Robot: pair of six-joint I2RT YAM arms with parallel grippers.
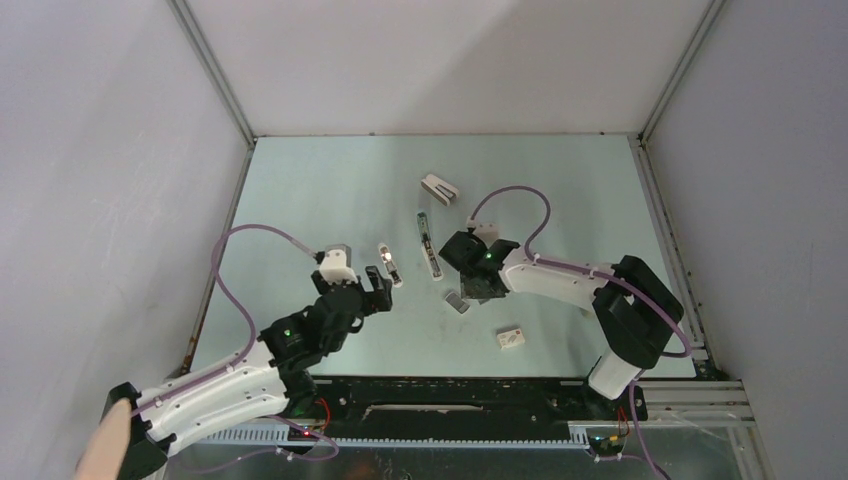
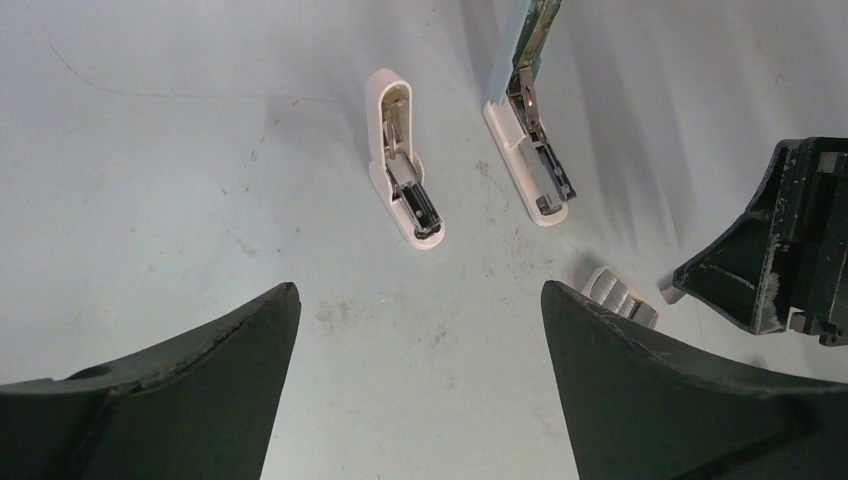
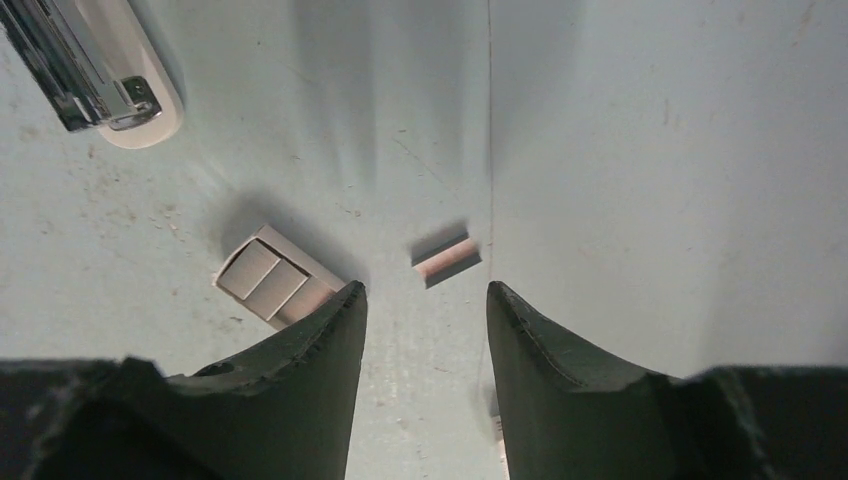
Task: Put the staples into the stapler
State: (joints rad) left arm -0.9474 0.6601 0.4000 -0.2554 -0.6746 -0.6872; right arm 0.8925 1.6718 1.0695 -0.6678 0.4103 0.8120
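Looking at this, the right jaws hang low over the desk [image 1: 320, 180], partway open with nothing in them. The staples [image 3: 272, 284] lie flat at about 10 o'clock from the gap, one corner tucked behind a fingertip. A smaller sliver [image 3: 447, 258] at 12 o'clock is what's actually lined up, maybe a broken-off bit of strip, can't tell. If they drop straight down, I reckon that finger lands on the block and skids it or snaps it. The stapler [image 1: 430, 250] sits open with its top arm sticking up, roughly 11 o'clock from the staples in the top view, and nothing's pinning it. The left jaws are spread wide and empty, facing the cream stapler [image 2: 405, 175]. Push staples in and it'll probably slide.
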